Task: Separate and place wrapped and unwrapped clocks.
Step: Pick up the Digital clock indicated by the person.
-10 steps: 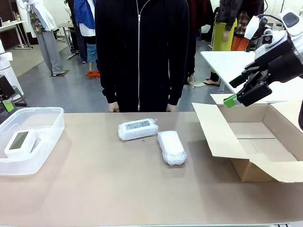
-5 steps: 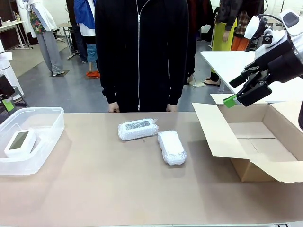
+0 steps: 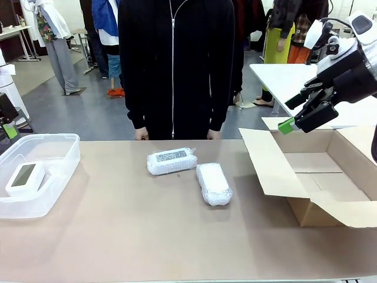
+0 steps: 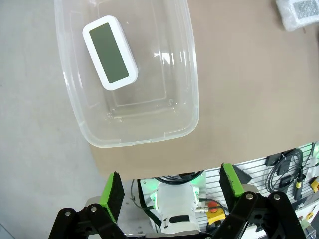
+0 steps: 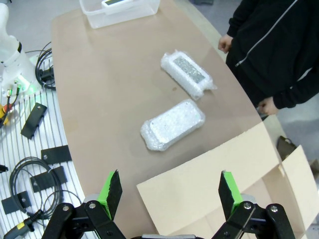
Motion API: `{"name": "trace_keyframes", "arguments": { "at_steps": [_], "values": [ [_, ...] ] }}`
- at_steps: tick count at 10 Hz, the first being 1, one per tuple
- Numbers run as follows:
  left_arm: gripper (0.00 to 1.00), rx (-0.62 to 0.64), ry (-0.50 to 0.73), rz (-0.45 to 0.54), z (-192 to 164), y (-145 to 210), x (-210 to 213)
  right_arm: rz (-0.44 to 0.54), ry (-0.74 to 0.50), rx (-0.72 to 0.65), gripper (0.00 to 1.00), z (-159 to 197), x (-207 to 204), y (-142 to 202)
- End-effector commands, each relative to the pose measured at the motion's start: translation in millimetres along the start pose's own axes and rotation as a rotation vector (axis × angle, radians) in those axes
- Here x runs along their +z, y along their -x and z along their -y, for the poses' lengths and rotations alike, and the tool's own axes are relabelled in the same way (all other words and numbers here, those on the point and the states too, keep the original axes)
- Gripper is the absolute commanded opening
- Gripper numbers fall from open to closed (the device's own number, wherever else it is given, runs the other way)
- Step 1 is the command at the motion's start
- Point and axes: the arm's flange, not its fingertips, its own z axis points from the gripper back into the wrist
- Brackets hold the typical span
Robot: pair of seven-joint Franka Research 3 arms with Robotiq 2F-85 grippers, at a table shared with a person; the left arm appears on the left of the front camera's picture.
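Wrapped clocks [image 3: 171, 161] lie on brown table [image 3: 147, 236]; left hand [image 4: 170, 181], right hand [image 5: 169, 186] spread apart.

Front view low across the table [image 3: 147, 236] toward the person [image 3: 177, 59]; both wrist views high, downward, table common to all

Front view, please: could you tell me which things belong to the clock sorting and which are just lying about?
Job: bare clock, clear tub holding it, far wrapped clock, near wrapped clock, open cardboard box.
Lying about: white table behind.
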Motion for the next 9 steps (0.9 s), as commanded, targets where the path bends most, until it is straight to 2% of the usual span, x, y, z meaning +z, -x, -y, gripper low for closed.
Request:
{"name": "trace_keyframes", "arguments": {
  "at_steps": [1, 9],
  "values": [
    [1.00, 0.000, 0.000, 0.006, 0.2, 0.2, 2.6, 0.010, -0.018, -0.001, 1.00, -1.1, -2.2, 2.3],
    [1.00, 0.000, 0.000, 0.006, 0.2, 0.2, 2.6, 0.010, -0.018, -0.001, 1.00, -1.1, -2.2, 2.3]
  ]
}}
